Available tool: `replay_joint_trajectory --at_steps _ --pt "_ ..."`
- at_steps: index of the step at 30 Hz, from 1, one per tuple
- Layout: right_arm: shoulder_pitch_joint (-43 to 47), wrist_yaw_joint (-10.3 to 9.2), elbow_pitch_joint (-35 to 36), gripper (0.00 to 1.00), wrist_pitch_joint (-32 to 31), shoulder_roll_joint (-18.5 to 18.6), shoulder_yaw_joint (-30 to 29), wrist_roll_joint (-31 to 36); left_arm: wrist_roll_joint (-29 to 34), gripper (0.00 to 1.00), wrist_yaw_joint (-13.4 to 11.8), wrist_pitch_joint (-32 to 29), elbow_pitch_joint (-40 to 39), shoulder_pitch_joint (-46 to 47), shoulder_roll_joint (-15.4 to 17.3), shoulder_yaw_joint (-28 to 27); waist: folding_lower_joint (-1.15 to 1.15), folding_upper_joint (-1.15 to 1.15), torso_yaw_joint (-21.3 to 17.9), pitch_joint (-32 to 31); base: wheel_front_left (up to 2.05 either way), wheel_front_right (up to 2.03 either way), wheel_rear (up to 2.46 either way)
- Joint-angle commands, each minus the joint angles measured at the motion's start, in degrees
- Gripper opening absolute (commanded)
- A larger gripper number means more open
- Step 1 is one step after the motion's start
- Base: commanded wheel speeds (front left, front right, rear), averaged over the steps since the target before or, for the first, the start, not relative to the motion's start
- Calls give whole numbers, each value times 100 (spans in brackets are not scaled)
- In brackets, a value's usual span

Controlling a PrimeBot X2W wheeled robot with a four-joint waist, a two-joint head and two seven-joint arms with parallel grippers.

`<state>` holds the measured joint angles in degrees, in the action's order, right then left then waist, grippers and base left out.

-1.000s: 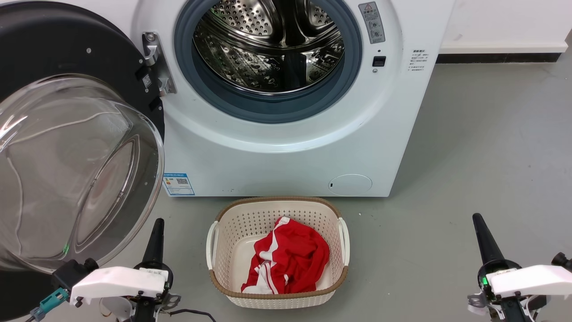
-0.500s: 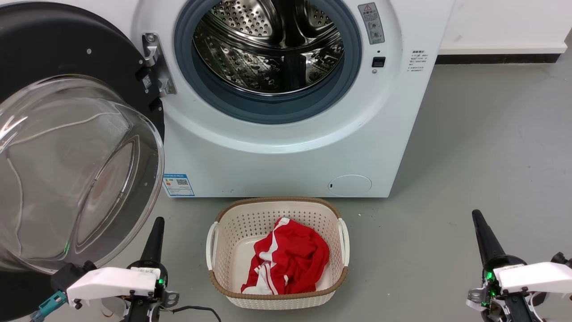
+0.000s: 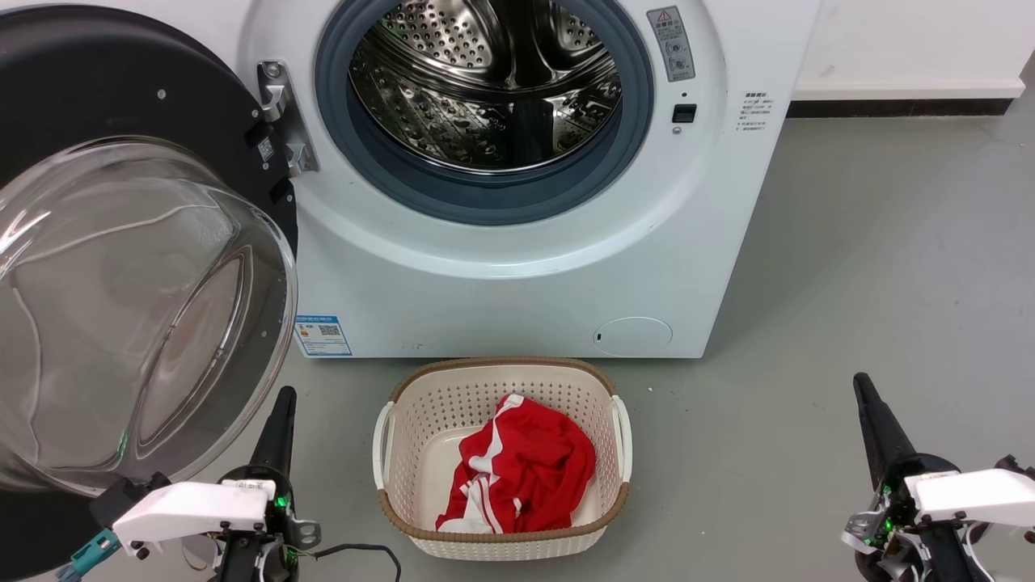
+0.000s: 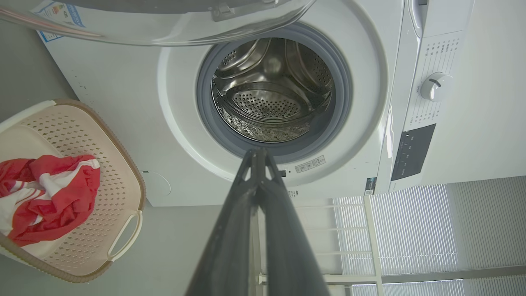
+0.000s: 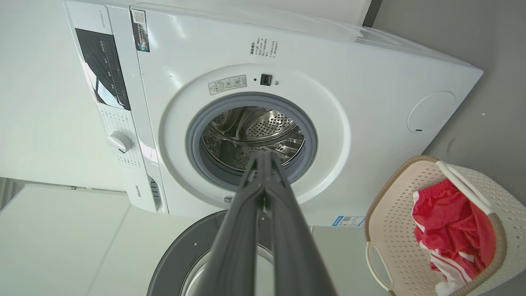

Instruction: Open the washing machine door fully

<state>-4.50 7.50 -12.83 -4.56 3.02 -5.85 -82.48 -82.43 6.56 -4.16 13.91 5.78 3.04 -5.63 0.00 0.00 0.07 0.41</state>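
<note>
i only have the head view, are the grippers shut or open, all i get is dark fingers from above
Observer: The left gripper is shut. Its wrist view shows the two fingertips together with nothing between them.
Operator: ok and the right one
Observer: The right gripper is shut too, tips together and holding nothing.
Operator: whats above the door opening, my view cuts off there
Observer: The top strip of the washing machine carries a white dial beside a dark control panel.
</note>
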Motion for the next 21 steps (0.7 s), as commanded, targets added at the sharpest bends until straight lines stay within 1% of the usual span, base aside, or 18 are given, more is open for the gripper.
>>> replay_joint_trajectory --at_steps 1,21 --pt "-100 -1 6 0 -12 18 -12 -87 -78 0 24 -23 -11 57 0 -12 0 0 0 -1 0 0 0" --pt "-196 -2 -120 0 -173 11 -47 -932 -918 0 97 -231 17 65 -20 -101 0 0 -6 -21 0 0 0"
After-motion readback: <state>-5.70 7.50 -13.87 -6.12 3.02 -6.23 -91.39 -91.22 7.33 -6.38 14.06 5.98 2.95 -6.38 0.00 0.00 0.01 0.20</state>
